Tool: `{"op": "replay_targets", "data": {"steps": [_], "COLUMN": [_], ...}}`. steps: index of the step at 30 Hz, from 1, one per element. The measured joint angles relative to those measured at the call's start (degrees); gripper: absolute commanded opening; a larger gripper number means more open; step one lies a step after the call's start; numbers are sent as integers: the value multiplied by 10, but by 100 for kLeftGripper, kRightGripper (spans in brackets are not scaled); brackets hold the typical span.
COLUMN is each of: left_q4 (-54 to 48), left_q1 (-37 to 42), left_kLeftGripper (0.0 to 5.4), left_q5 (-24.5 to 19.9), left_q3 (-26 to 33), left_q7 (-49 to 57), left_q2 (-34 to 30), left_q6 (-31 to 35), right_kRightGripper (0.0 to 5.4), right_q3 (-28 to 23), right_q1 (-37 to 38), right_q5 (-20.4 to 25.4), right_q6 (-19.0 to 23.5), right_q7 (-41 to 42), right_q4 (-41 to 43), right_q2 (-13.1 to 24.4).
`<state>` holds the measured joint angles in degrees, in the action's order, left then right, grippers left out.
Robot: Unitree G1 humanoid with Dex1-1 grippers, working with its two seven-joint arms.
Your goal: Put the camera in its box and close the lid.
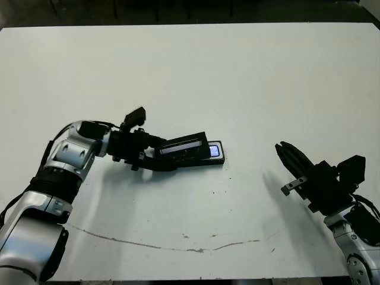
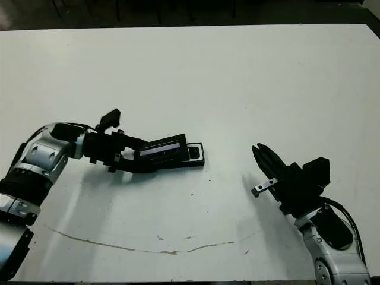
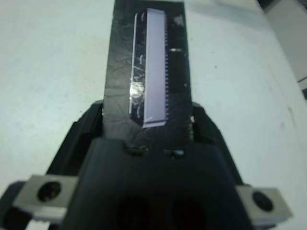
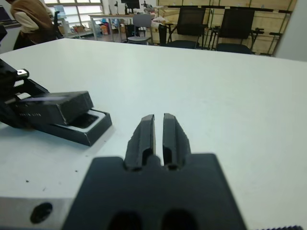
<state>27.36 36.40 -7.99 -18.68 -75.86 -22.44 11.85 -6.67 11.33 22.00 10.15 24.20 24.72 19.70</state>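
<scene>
The lid (image 1: 181, 146), a black block with a pale stripe, is tilted over the box (image 1: 218, 161), its far end resting low on it. My left gripper (image 1: 153, 155) is shut on the lid's near end, with fingers (image 3: 84, 129) pressed on both sides. The box is a shallow black tray lying flat on the table. At its uncovered end a small bluish-white screen of the camera (image 1: 214, 151) shows inside; the rest of the camera is hidden under the lid. My right gripper (image 1: 281, 146) hovers at the front right, shut and holding nothing, well apart from the box (image 4: 88, 134).
A thin brown scuff line (image 1: 148, 243) curves across the white table near its front edge. Beyond the far table edge are black chairs (image 4: 192, 28) and a seated person (image 4: 29, 19).
</scene>
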Motion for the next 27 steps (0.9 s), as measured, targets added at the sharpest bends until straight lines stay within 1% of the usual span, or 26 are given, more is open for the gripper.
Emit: {"op": "replay_targets", "data": {"steps": [4,7,11,14,20,24,27], "left_q4": [-7,-4,2,9,19,41,68], "left_q1": [7,16,25,35,58,81,105], "left_kLeftGripper": [279,279,279,279,279,279,279], "left_q5": [18,26,37,43,49,56,60], "left_q3": [-25,-37,-51,-60,-76,-87,-94], "left_q7": [27,36,46,46,39,27,11], "left_q2": [9,22,32,35,35,39,48], "left_q6": [-10,-11,-23,-24,-12,-7,5], "right_kRightGripper": [0,0,0,0,0,0,0], "right_q3": [-4,-7,-7,-7,-5,-5,-3], "right_q1": [3,5,10,14,19,19,21], "right_q5": [1,12,5,5,5,-2,-1], "right_q6": [12,17,23,24,32,20,24], "right_q7": [-2,-5,-19,-21,-29,-20,-25], "right_q4": [14,21,45,47,71,37,57], "right_q2": [0,0,0,0,-1,-1,-1]}}
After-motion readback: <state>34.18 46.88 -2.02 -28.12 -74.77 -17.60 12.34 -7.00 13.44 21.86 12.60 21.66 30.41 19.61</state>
